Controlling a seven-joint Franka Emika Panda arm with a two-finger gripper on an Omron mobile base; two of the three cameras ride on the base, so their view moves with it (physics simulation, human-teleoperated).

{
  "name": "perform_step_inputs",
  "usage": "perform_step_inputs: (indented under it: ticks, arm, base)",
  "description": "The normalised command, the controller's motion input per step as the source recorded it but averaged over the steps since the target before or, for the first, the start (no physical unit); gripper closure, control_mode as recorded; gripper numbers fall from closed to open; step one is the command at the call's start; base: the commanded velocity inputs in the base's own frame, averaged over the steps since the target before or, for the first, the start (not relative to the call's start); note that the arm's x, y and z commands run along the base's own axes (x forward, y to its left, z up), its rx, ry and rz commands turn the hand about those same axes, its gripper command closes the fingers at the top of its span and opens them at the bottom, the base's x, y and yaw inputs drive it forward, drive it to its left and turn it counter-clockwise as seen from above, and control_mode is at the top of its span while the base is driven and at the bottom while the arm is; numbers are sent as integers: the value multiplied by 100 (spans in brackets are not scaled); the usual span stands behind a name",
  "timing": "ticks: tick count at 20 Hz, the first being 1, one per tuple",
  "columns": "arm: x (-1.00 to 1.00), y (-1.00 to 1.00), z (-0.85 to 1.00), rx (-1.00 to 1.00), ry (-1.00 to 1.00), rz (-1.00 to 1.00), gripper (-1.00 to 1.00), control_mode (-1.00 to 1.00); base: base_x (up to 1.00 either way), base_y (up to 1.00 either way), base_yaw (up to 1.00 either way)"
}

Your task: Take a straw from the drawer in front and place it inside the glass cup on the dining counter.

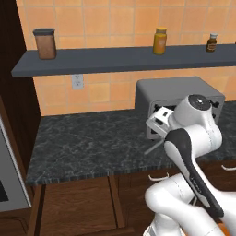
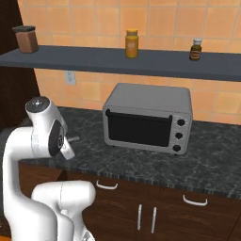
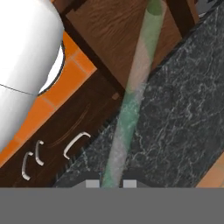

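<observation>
We see the gripper (image 3: 108,183) at the bottom of the hand view, its two fingers closed on the straw (image 3: 133,92). The straw rises from between the fingertips up to the top edge of that view, and it shows bands of green and pale colour (it looks thick here because the camera is very close to it). In the left base view the straw (image 1: 154,147) is a thin pale stick that points down and to the left from the hand, above the front part of the black speckled counter (image 1: 87,143). In the right base view we can see only a short pale end (image 2: 74,139) beside the arm, so there we cannot tell much about it.

The straw is held in the air and it touches nothing else. Behind it in the hand view lie the dark wood cabinet fronts (image 3: 65,127) with curved silver handles (image 3: 74,144), and the orange floor (image 3: 65,78).

On the black speckled counter stands a grey toaster oven (image 2: 148,117), towards the back edge near the tiled wall. Above it a dark shelf (image 2: 117,61) carries a brown jar (image 2: 26,39) at its left end, a yellow bottle (image 2: 132,43) near the middle and a small dark bottle (image 2: 196,49) further right.
</observation>
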Motion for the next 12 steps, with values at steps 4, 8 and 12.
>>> perform_step_inputs:
  ticks: [4, 8, 12]
  arm:
    - [-4, 4, -16, 0, -9, 0, 100, -100]
    - [-16, 2, 0, 0, -12, 0, 100, -100]
    - [-24, 1, 0, 0, -13, 0, 100, -100]
  base:
    - [0, 0, 0]
    - [0, 0, 0]
    - [0, 0, 0]
